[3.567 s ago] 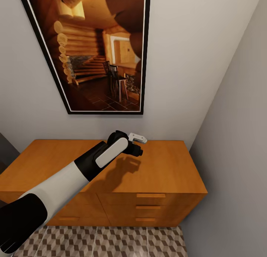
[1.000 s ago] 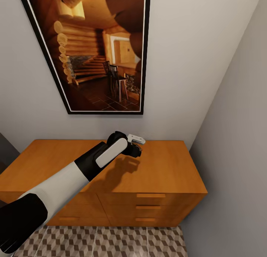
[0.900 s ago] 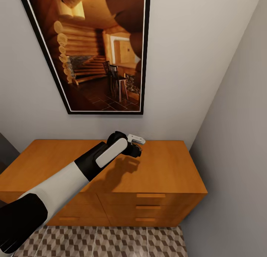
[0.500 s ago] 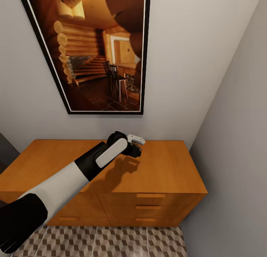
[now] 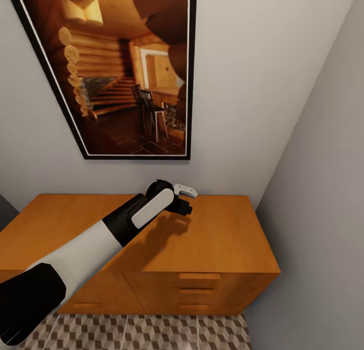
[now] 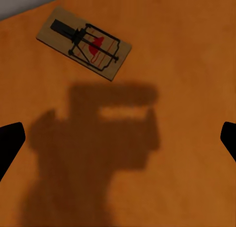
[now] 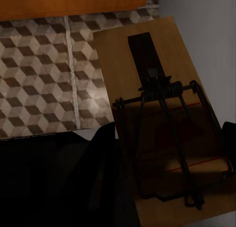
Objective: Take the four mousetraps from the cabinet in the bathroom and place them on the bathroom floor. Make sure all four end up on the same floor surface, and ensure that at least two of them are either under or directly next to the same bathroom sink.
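Left pincer (image 5: 185,201) spread wide, empty, over smooth orange cabinet (image 5: 222,249); flat wooden mousetrap (image 6: 84,42) near.

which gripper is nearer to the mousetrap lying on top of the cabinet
Left. The left gripper hovers over the cabinet top, open, the mousetrap just ahead of it. The right gripper is high above the bathroom floor, shut on another mousetrap.

Home interior: framed picture (image 5: 121,72), wooden cabinet (image 5: 212,249), patterned floor tiles (image 5: 151,332).
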Robot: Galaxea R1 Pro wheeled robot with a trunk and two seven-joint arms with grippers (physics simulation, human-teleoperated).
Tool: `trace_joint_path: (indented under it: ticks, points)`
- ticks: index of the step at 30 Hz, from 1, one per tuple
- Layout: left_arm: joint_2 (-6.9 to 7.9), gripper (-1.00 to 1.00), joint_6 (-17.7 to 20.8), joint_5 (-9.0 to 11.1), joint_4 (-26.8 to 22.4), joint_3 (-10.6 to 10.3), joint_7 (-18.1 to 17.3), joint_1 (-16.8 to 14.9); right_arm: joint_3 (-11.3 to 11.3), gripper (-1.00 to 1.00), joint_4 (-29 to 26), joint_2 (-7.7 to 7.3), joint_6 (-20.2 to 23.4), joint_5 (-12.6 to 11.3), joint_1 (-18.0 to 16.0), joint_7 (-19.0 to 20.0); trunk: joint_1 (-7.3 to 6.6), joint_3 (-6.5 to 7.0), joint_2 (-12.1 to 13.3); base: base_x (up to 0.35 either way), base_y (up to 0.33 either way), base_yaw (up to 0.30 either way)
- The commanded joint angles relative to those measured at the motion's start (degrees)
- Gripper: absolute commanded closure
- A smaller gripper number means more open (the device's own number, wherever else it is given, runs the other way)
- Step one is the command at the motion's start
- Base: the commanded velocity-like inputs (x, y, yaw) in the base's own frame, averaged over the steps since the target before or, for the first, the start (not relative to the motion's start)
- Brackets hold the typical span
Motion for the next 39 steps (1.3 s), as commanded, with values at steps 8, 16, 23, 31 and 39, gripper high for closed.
trace_joint_path:
  ticks: [8,16,23,31,39]
  points:
    - [0.11,-1.0,0.0,0.6,1.0,0.0,0.6,-0.1,0.5,1.0,0.1,0.02,-0.1,-0.6,0.0,-0.2,0.04,-0.11,-0.1,0.011,-0.005,0.0]
    - [0.05,-1.0,-0.2,0.6,3.1,0.1,0.5,-0.1,0.5,1.0,0.1,0.02,-0.1,-0.6,0.0,-0.1,0.04,-0.11,-0.1,0.0,0.0,0.0]
    - [-0.06,-1.0,-0.4,0.6,3.2,0.3,0.5,-0.1,0.5,1.0,0.1,0.02,-0.1,-0.6,0.0,-0.1,0.04,-0.11,-0.1,0.0,0.0,0.0]
    - [-0.68,-1.0,-1.5,0.6,3.2,3.3,0.5,-0.1,0.5,1.0,0.1,0.02,-0.1,-0.6,0.0,0.0,0.04,-0.11,-0.1,0.0,0.0,0.0]
    - [-0.71,-1.0,-5.1,0.6,4.4,5.2,0.5,-0.1,0.6,1.0,0.1,0.02,-0.1,-0.5,0.0,0.0,0.04,-0.11,-0.1,0.0,0.0,0.0]
